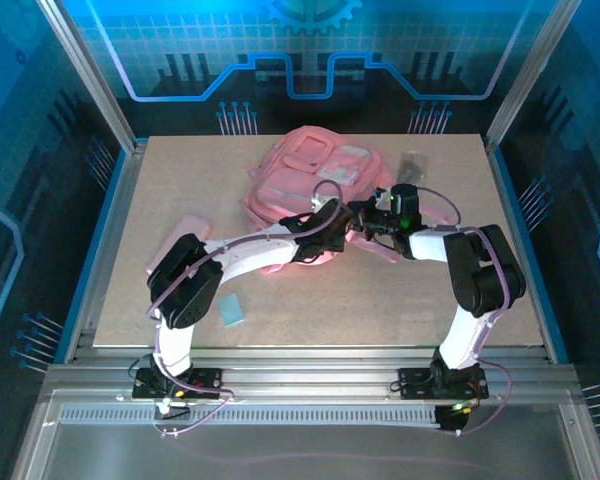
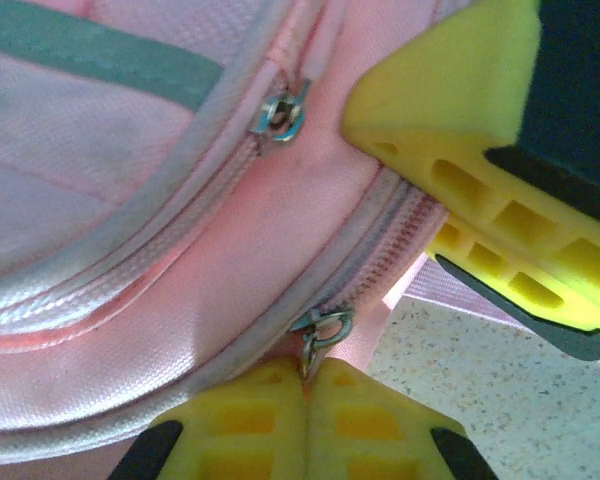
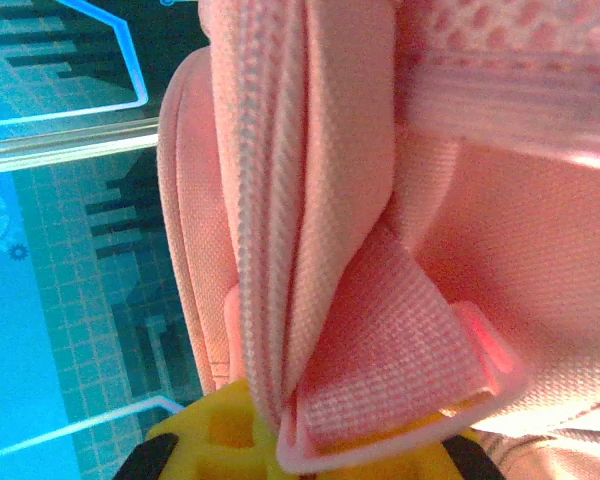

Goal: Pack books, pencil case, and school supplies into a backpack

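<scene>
A: Near-left on the bench (image 1: 380,310): blue card (image 1: 231,311), pink pencil case (image 1: 185,228) just beyond.
B: Grippers?
A: Left gripper (image 2: 305,392) pressed together on a zip pull (image 2: 322,330); right gripper (image 3: 250,440) pinching a fold of the backpack (image 1: 310,175), which sits far-centre. Dark packet (image 1: 413,160) beyond it, far right.

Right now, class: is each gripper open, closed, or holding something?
Left gripper: closed on the zip pull.
Right gripper: closed on the backpack fabric.

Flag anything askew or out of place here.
Nothing spilled or damaged. The large pink fabric backpack lies rumpled, a fold bunched in the shut right pincer; the left pincer pinches a small metal zip pull.
</scene>
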### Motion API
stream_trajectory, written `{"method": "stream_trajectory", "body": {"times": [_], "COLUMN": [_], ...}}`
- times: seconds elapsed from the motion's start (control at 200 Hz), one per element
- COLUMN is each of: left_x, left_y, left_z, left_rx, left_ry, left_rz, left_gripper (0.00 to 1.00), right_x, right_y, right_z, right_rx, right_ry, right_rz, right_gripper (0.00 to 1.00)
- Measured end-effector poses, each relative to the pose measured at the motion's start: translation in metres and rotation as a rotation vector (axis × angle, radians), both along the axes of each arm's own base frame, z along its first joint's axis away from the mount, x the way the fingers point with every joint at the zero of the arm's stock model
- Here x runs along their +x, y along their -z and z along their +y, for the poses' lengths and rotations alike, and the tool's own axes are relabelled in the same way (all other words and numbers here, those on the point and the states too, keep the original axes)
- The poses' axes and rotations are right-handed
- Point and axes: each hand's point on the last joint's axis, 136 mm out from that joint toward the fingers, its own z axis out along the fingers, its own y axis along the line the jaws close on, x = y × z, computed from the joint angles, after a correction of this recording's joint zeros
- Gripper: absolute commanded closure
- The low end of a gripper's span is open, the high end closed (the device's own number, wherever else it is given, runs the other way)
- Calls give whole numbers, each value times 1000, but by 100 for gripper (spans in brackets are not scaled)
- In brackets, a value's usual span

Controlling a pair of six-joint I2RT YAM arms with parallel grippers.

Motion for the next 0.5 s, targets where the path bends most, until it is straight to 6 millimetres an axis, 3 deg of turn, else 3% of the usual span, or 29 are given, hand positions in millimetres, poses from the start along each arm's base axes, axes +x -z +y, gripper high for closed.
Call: {"method": "stream_trajectory", "body": {"times": [0.5], "left_x": [-15], "left_y": [-12], "left_z": [5], "left_rx": [-112], "left_ry": [106], "left_rz": [199], "left_gripper": [100], "right_x": [-4], "right_y": [5], "right_z": [0], "right_rx": [-72], "right_ry": [-70], "right_rz": [-39], "right_gripper": [100]}}
